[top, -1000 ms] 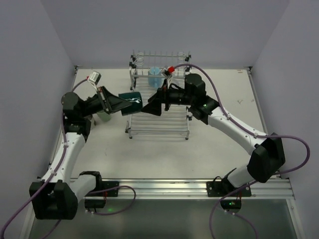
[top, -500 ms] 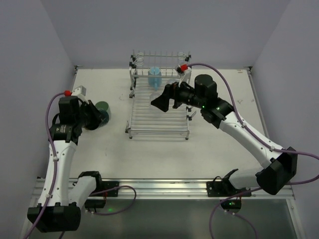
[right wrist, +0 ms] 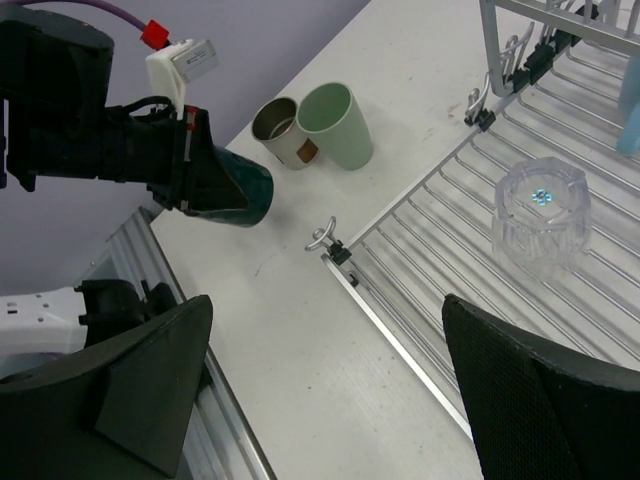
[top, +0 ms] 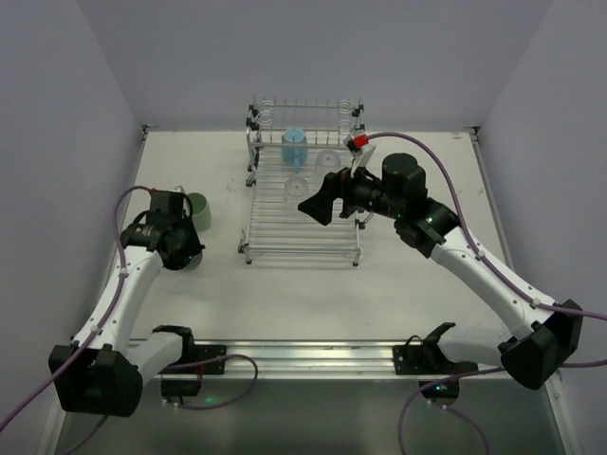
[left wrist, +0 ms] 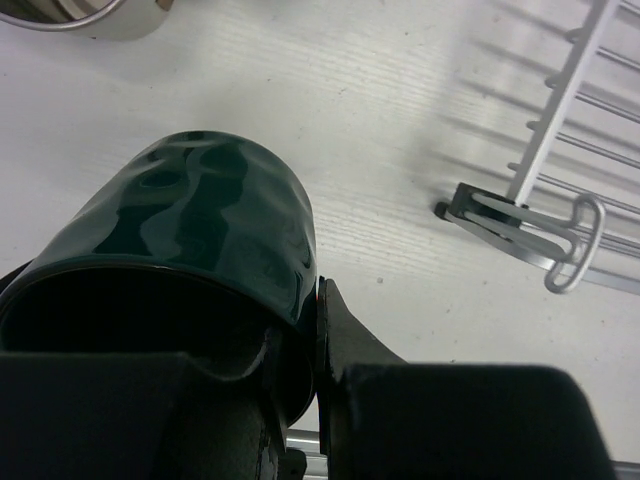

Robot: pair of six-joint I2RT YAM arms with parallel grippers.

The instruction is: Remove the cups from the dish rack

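My left gripper [top: 183,248] is shut on the rim of the dark teal mug [left wrist: 210,220], one finger inside and one outside. It holds the mug tilted, low over the table left of the dish rack [top: 303,223]. The mug also shows in the right wrist view [right wrist: 238,195]. The pale green cup [top: 197,209] and the beige metallic cup [right wrist: 279,130] stand beside it. My right gripper [top: 318,204] is open and empty above the rack's base. The light blue cup [top: 293,147] and two clear tumblers [top: 327,159] [top: 296,186] sit in the rack.
The rack's near left corner with its loop foot [left wrist: 555,235] lies right of the mug. The side walls [top: 85,142] close in the table on the left and right. The aluminium rail [top: 313,355] runs along the near edge.
My left gripper carried the teal mug from beside the rack leftward and down towards the green cup. My right gripper drew back to the right over the rack, open.
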